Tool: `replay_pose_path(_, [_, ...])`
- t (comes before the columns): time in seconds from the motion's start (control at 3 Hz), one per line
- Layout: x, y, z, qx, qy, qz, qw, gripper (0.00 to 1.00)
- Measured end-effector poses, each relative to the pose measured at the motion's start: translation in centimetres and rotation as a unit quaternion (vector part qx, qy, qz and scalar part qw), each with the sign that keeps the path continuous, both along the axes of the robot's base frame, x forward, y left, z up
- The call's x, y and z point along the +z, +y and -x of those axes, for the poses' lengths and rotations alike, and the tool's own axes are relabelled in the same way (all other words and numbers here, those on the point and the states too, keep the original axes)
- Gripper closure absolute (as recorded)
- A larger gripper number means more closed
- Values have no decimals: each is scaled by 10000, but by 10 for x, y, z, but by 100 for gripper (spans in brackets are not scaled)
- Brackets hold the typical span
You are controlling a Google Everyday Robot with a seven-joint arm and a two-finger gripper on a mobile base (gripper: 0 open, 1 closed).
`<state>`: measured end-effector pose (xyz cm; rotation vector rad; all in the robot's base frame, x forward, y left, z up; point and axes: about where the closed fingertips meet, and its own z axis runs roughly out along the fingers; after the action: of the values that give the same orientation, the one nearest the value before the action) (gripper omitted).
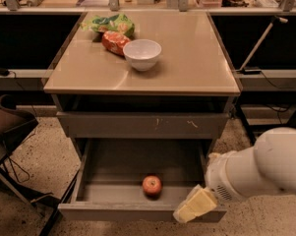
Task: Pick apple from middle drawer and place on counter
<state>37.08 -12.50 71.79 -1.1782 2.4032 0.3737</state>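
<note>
Apple (152,185): on the middle drawer (137,161) floor, near its front wall.
Gripper (195,205): at the drawer's front right corner, apart from the apple; spread fully open.
Reach: descend from above, centred over the apple.
Counter (192,58): room right of the white bowl (142,54).

No text, label, brand or number can be read anywhere. The orange-red snack bag (114,42) and the green bag (110,22) on the counter (196,58) carry print that cannot be made out, and the upper drawer front (142,125) shows only pale scuffs. The gripper (195,210), at the front right corner of the open middle drawer (118,166), bears no legible marking.
</note>
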Motion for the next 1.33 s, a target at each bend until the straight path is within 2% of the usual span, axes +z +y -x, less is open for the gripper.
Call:
replay_pose_path(0.33, [-53, 27, -11, -125, 4, 180, 9998, 0])
replay_pose_path(0.67, [-87, 41, -35, -49, -362, 497, 9981, 0])
replay_pose_path(1.0, [-83, 60, -56, 43, -726, 472, 9962, 0])
replay_pose_path(1.33, [-95, 59, -72, -123, -759, 291, 9966, 0])
